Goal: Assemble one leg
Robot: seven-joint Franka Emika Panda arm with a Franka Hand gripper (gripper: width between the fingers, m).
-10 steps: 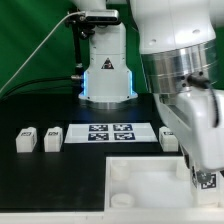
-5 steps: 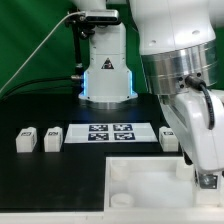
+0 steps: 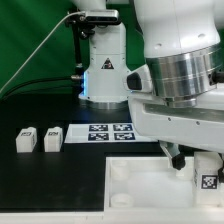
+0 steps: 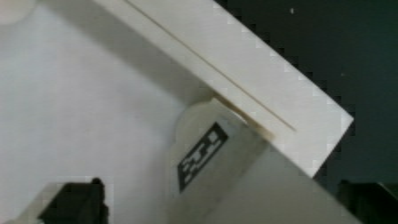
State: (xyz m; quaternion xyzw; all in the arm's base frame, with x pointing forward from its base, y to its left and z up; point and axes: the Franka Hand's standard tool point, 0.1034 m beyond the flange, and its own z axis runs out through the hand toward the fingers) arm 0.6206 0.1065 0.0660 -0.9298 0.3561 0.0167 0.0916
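A white leg [image 3: 208, 176] with a black-and-white marker on its face stands at the exterior view's right edge, on the large white panel [image 3: 150, 180], right below the arm's wrist. In the wrist view the leg [image 4: 222, 150] sits against the panel's raised edge [image 4: 249, 75]. The gripper [image 3: 200, 160] is mostly hidden; its jaws are apart. Two more legs [image 3: 26, 140] [image 3: 52, 137] stand on the black table [image 3: 60, 190], beside the marker board [image 3: 110, 132].
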